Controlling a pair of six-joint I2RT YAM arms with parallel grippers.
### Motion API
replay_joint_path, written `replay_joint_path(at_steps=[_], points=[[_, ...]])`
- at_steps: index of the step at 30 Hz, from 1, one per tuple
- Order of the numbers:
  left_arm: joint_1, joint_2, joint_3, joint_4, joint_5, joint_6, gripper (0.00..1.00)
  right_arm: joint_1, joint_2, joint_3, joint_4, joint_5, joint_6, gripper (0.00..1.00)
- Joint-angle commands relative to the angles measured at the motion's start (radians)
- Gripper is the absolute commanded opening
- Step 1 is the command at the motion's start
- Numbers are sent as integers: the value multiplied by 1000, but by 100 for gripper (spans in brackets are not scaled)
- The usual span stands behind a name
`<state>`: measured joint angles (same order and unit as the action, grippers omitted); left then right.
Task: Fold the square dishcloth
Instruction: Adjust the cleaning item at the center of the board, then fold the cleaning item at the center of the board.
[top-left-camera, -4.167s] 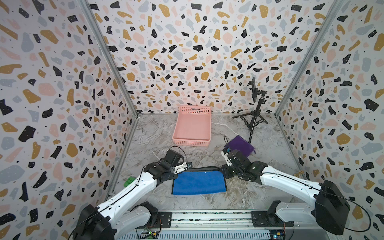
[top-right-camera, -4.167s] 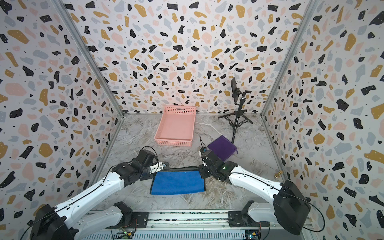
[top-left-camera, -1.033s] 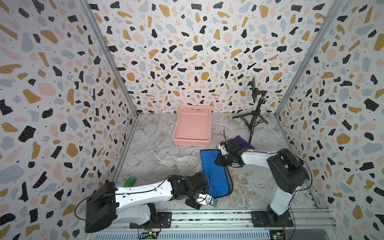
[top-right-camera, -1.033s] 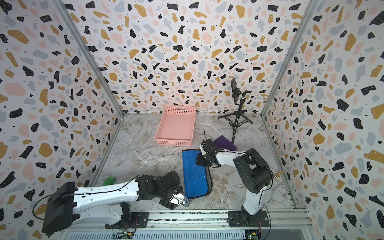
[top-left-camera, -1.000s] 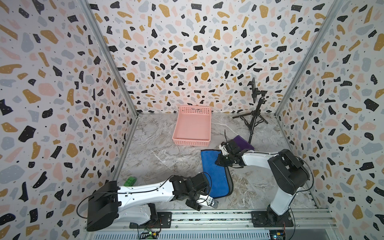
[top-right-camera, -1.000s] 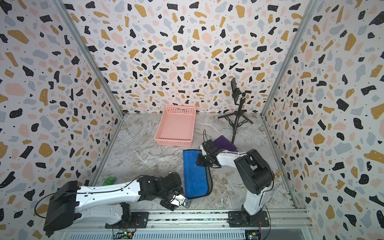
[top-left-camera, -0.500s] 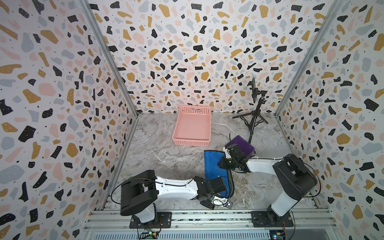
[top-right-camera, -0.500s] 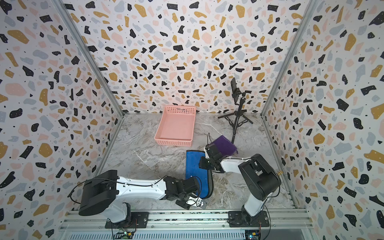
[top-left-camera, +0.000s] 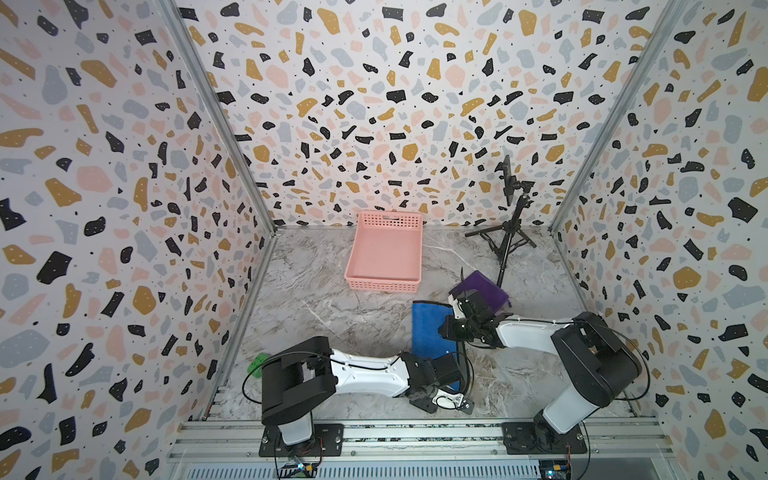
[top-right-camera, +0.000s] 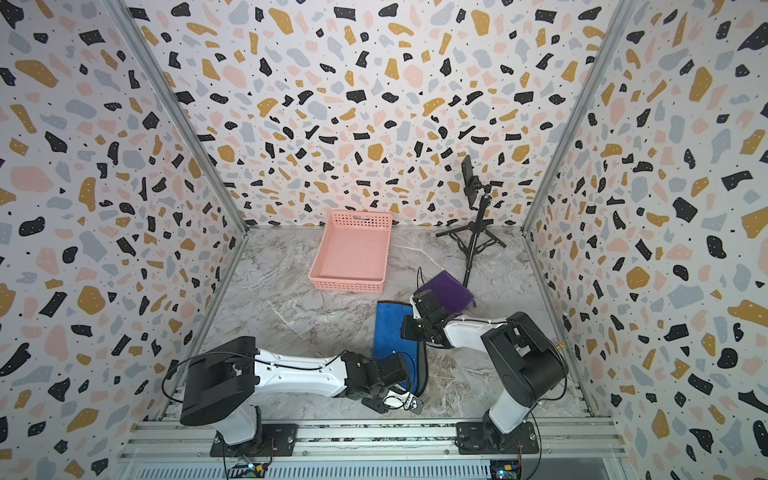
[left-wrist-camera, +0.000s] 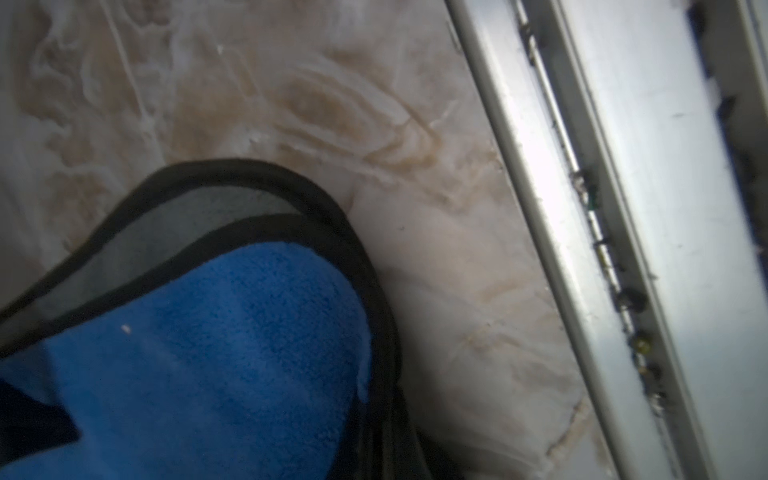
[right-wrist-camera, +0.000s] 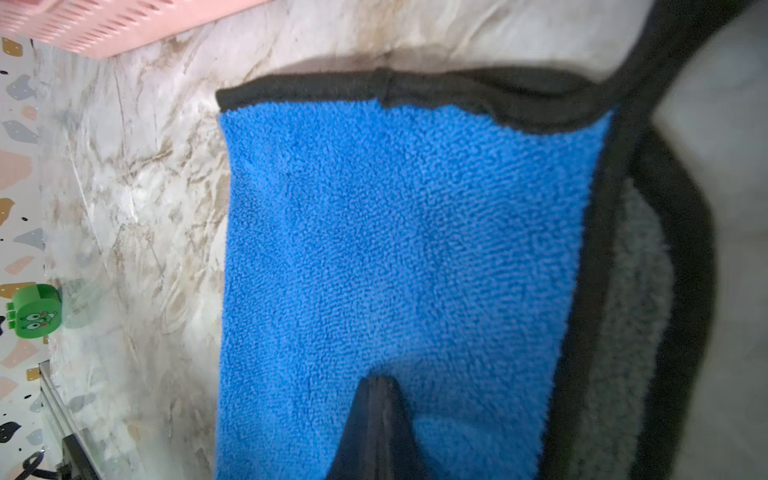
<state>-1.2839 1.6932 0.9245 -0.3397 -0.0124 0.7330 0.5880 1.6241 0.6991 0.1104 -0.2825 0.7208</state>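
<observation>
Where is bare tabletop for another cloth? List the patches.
Widest: marble bordered by pink basket, left wall, blue dishcloth and left arm. Smaller: between tripod, right arm and right wall. Crowded: around the dishcloth, purple cloth and both arms.

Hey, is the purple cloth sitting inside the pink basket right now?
No, the purple cloth lies on the marble table, apart from the pink basket, beside the tripod.

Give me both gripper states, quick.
Left gripper: closed at the dishcloth's near corner; the grip itself is hidden.
Right gripper: closed, tips resting on the dishcloth.
</observation>
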Motion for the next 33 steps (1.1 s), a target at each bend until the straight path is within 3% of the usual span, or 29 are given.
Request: replay_joint_path(at_steps=[1,13,22,25,27,33], points=[[0,-62,-65,-146,22,30,0,-1,-37,-15,-61,-16,-26,3],[-2,-393,-102,-480,135,35,0,169,-34,61,-78,-85,-61,5],[7,-604,-79,-646,117,39,0,282,86,127,-178,-164,-55,3],[40,-627,-71,-607,57,66,0,285,89,101,-117,-252,-18,3],[109,-608,-47,-565,50,98,0,271,53,96,-110,-283,-12,4],[219,-470,55,-454,55,134,0,127,-72,62,-103,-253,8,6]])
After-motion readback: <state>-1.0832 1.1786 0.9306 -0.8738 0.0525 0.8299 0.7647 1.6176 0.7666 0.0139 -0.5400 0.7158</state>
